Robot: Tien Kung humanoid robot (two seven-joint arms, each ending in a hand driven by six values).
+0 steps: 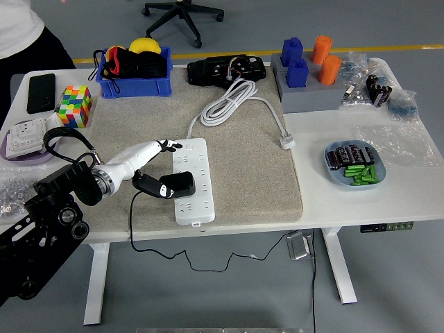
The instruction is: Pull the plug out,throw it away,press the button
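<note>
Seen from the head camera, looking down over the white table, my left hand reaches in from eight o'clock across the grey mat. Its fingers are spread around the black plug: the thumb lies low against the plug's near side, the other fingers pass above it over the white power strip. I judge this a grasp just forming, not yet closed. That plug sits pushed into the strip near the middle of the mat, and its black cord trails off the near edge toward six o'clock. So nothing of the task is finished: pulling the plug, throwing it away and pressing the button all remain. I cannot make out the button. My right hand is out of sight. At eleven o'clock a person's sleeve shows.
</note>
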